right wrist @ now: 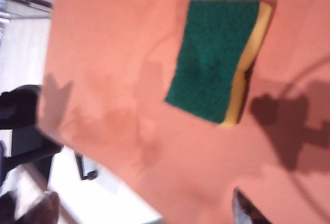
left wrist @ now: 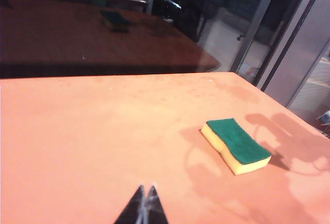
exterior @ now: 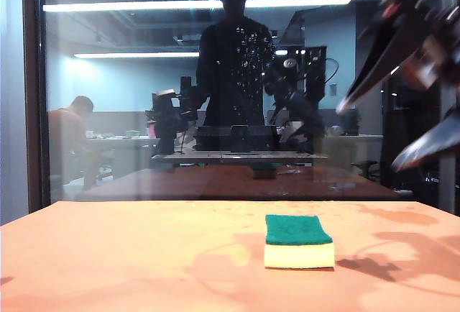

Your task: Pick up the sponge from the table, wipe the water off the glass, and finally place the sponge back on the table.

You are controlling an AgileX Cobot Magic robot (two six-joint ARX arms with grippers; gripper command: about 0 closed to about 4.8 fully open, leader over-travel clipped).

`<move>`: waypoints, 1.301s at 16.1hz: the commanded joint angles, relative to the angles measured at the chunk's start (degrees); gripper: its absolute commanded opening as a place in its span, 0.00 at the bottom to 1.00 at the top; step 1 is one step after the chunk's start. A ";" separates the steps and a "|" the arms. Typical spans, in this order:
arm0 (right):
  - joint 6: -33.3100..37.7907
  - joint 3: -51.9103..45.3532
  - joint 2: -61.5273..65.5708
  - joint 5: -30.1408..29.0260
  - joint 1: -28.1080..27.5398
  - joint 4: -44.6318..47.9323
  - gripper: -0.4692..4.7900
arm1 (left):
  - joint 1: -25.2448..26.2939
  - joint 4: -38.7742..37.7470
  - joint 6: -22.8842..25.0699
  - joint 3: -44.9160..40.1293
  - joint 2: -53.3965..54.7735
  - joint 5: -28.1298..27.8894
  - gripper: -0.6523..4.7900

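The sponge, dark green over pale yellow foam, lies flat on the orange table, right of centre and a little in front of the glass. Water shows as a cluster of tiny whitish droplets high on the pane. My right gripper hangs blurred in the air above and to the right of the sponge, open and empty. In the right wrist view the sponge lies below the camera and both fingers show. My left gripper is shut and empty, hovering over bare table well apart from the sponge.
The pane has a dark vertical frame edge at the left. It mirrors a dim green block, the robot arms and an office. The table's edge drops to pale floor with a dark chair base. Metal posts stand beyond the table's right side.
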 commanded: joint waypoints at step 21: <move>6.12 18.82 36.98 12.02 9.94 8.37 0.74 | 0.00 -2.27 0.02 0.20 0.04 0.39 0.11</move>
